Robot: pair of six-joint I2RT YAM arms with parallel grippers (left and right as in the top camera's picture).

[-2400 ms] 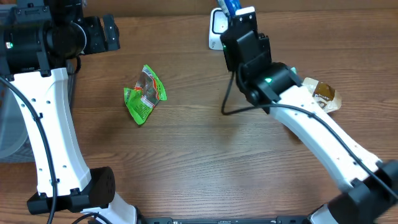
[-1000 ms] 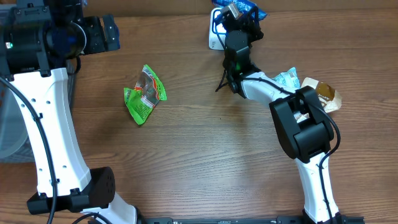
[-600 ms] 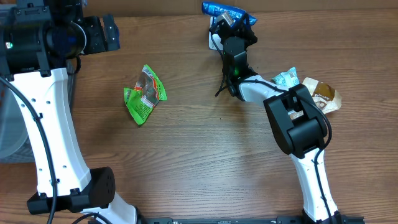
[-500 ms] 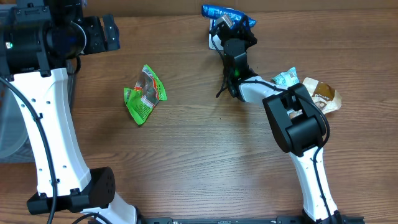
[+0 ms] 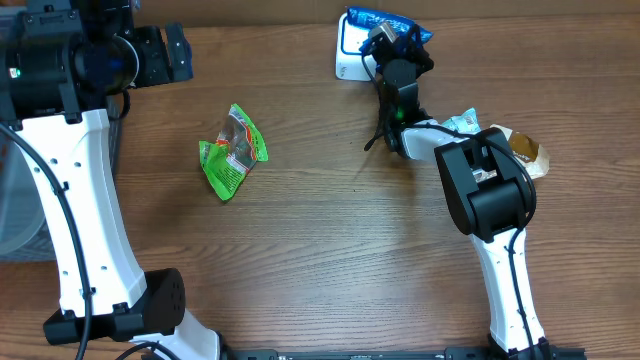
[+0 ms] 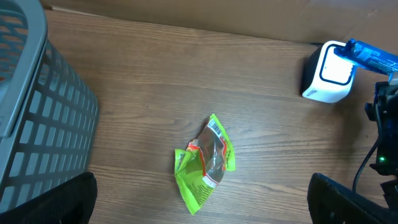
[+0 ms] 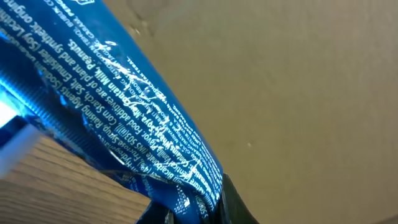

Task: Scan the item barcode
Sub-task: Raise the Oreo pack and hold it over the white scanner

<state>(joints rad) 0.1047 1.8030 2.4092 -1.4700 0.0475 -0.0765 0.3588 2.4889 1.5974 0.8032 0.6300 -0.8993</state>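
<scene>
While the right gripper (image 5: 388, 42) was clamped shut on the blue packet (image 5: 380, 20), the packet stuck out from the jaw tips at the table's 12 o'clock edge. It overlapped the white scanner (image 5: 347, 62); contact could not be told. Left gripper (image 5: 168, 52) was spread wide, holding nothing. A green packet (image 5: 233, 150) lay at 8 o'clock from the scanner, well apart. A grey basket (image 6: 37, 118) stood at far 9 o'clock. A brown packet (image 5: 522, 152) lay at 4 o'clock. Blue packet: glossy crinkled foil, fine white print.
</scene>
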